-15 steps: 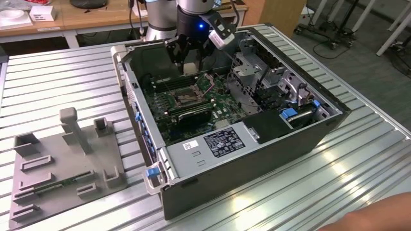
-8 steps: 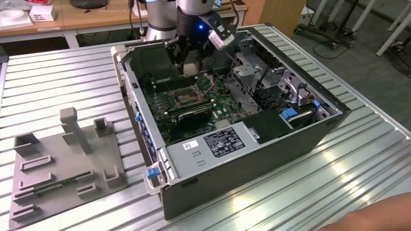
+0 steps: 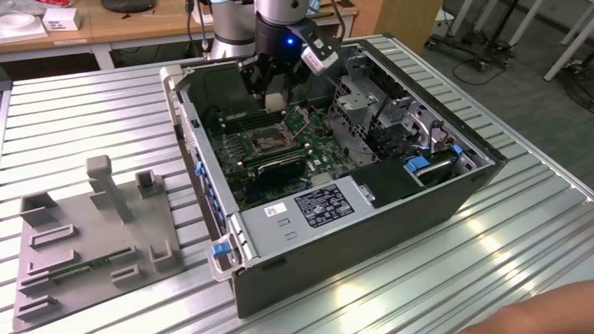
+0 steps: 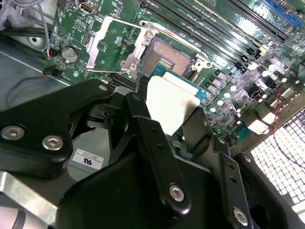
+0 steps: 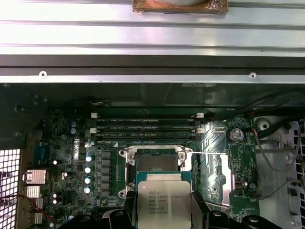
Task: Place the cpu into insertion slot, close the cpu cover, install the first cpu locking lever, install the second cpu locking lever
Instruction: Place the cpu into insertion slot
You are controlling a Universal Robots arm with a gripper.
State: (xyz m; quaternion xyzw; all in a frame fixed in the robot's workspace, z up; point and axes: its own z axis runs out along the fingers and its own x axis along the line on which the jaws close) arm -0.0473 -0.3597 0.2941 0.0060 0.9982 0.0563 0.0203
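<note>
The pincer (image 5: 163, 215) is shut narrowly on the cpu (image 5: 163, 198), its black fingers (image 5: 129, 211) pressing two opposite edges of the silver-topped chip. Just past the pincer's tips, clear of the chip, lies the insertion slot (image 5: 155, 163), uncovered. In the second wrist view the cpu cover (image 4: 114, 45) lies swung open beside the slot. The pincer reaches inside the open computer case (image 3: 371, 229) on the desk (image 3: 93, 118).

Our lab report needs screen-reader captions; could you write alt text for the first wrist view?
A gripper holds the cpu by two opposite edges, its metal top toward the camera, near the uncovered insertion slot and not yet in it. Long black memory slots lie beyond on the green circuit board.
</note>
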